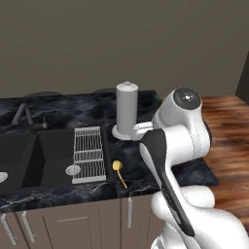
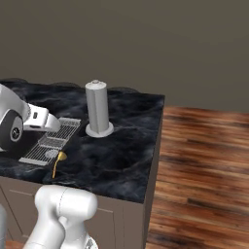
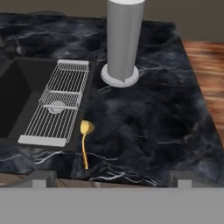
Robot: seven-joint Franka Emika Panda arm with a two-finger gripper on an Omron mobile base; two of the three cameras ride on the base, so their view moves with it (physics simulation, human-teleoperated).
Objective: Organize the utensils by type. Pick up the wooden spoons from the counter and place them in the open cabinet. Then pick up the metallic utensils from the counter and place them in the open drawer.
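I have one metallic utensil (image 3: 85, 144) in sight: a short golden piece with a round yellow head, lying flat on the counter (image 3: 148, 118) close to the front edge, just beside the right side of the wire rack (image 3: 57, 105) that spans the sink (image 3: 13, 96). Its head points toward the back, its handle toward the front edge. The gripper (image 3: 109, 177) hangs above the front edge, jaws spread fully and grasping nothing; its tips stand well to either side of the utensil's handle end.

Hazards, as I judge them:

1. The utensil is thin and lies flat on a glossy surface. If I close from too high, the fingers may pass over it; too low, and they press on the stone and may flick the piece away.
2. It sits near the front edge. A sideways nudge along the handle could send it off the counter.
3. The rack is just beside the head. A finger descending on that side could catch the wires or push the utensil against the rack's edge or into the sink.
4. The tall grey cylinder (image 3: 124, 39) on its round base stands well back toward the rear; I see little risk from it unless the arm swings wide on lift-off.
5. I cannot see the drawer, the cabinet or the other utensils from here, so the carry path is unchecked.
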